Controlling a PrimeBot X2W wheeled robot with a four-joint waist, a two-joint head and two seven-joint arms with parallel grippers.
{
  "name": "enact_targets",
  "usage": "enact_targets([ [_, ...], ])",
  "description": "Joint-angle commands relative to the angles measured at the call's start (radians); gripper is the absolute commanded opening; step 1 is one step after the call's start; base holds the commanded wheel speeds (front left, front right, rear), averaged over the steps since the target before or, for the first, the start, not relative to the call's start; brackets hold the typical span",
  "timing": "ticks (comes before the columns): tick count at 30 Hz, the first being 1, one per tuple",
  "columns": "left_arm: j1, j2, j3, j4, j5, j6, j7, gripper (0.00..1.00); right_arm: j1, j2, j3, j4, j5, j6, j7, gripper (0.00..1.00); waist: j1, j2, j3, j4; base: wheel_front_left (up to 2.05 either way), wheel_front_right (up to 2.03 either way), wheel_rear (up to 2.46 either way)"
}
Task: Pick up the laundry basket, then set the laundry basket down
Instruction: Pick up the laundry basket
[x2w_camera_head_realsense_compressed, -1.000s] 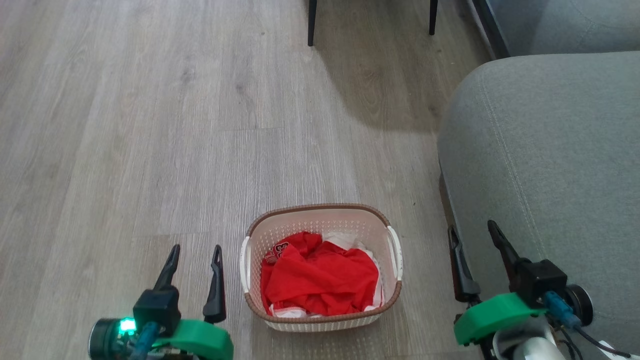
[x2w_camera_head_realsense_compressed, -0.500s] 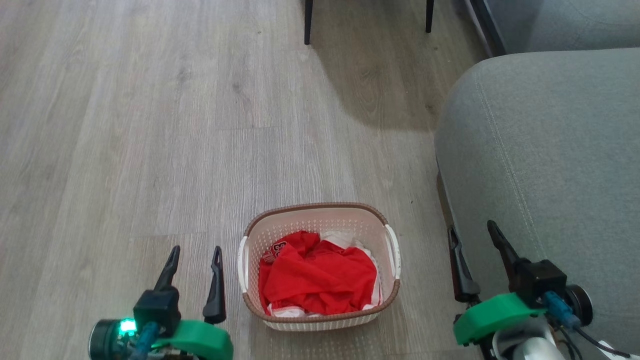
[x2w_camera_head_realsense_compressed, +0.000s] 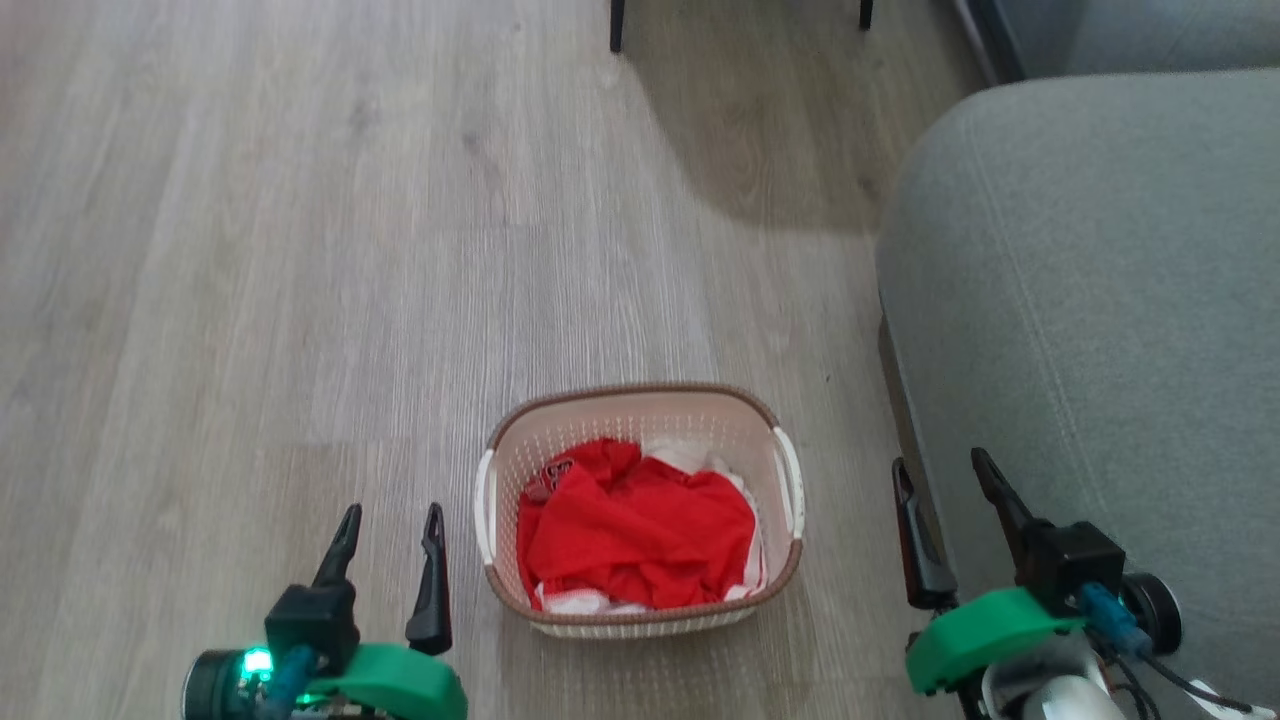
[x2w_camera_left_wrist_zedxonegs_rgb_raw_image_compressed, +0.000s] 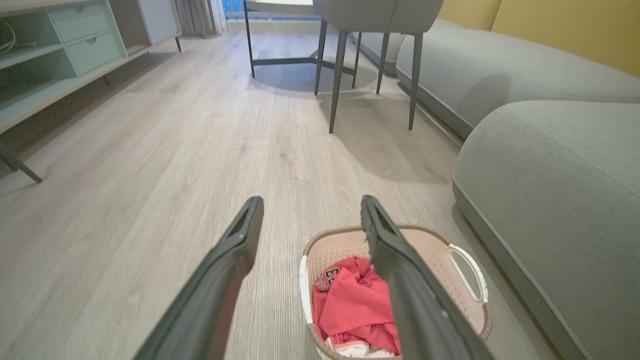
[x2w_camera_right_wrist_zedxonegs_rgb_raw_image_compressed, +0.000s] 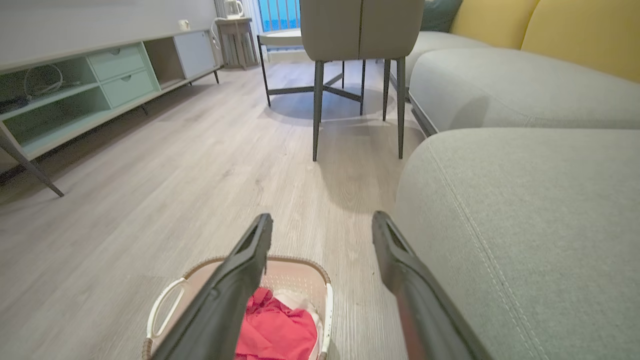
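The laundry basket (x2w_camera_head_realsense_compressed: 700, 415) stands on the wood floor between my two arms, cream with a brown rim, white side handles, red and white clothes inside. It also shows in the left wrist view (x2w_camera_left_wrist_zedxonegs_rgb_raw_image_compressed: 435, 245) and the right wrist view (x2w_camera_right_wrist_zedxonegs_rgb_raw_image_compressed: 290, 267). My left gripper (x2w_camera_head_realsense_compressed: 392, 518) hovers open to the basket's left, apart from it, nothing between its fingers. My right gripper (x2w_camera_head_realsense_compressed: 940, 470) is open to the basket's right, close against the sofa's side. In the wrist views each gripper, left (x2w_camera_left_wrist_zedxonegs_rgb_raw_image_compressed: 309, 202) and right (x2w_camera_right_wrist_zedxonegs_rgb_raw_image_compressed: 322, 220), points past the basket with its jaws spread.
A grey sofa (x2w_camera_head_realsense_compressed: 1090, 300) fills the right side, close to the basket and my right arm. Dark chair legs (x2w_camera_head_realsense_compressed: 617, 25) stand farther ahead. A low pale-green cabinet (x2w_camera_right_wrist_zedxonegs_rgb_raw_image_compressed: 75, 85) runs along the left wall. Bare wood floor (x2w_camera_head_realsense_compressed: 250, 250) stretches to the left and ahead.
The whole head view has shifted slightly, so the camera moved; the basket appears a little higher in the picture. Both grippers stay open in the same poses.
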Motion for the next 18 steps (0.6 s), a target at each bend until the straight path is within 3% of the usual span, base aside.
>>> enact_targets([
  [1,-0.049,-0.005,0.026,-0.017,-0.010,0.001,-0.010,1.00,-0.058,-0.010,0.017,-0.016,-0.013,0.006,-0.012,1.00,0.0000,0.0000,0.035,0.000,0.00,0.00,0.00],
  [18,-0.339,-0.005,0.030,0.164,-0.144,-0.002,-0.010,1.00,-0.374,-0.010,0.009,0.209,-0.016,0.006,-0.012,1.00,0.0000,0.0000,0.365,-0.007,0.00,0.00,0.00],
])
